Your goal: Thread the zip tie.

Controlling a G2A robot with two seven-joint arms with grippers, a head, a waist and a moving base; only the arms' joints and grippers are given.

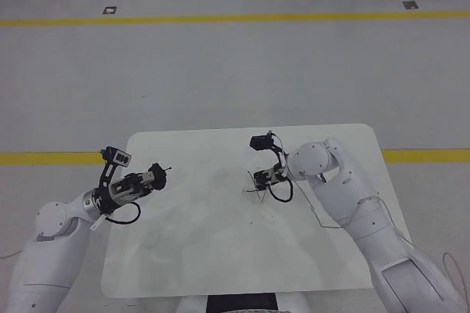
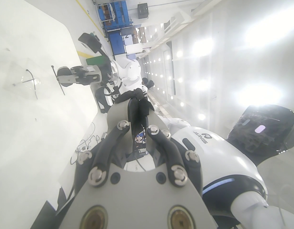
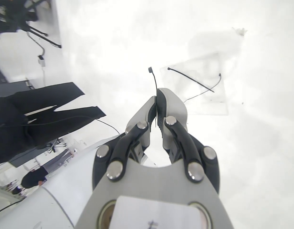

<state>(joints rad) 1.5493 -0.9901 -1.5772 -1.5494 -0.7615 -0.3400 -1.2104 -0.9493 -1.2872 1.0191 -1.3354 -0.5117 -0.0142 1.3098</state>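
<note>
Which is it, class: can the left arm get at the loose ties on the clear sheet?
Probably yes. The loose ties lie on the sheet between the arms, with nothing before the left end effector. The right end effector, shut on its own tie, is over part of the sheet, though.
</note>
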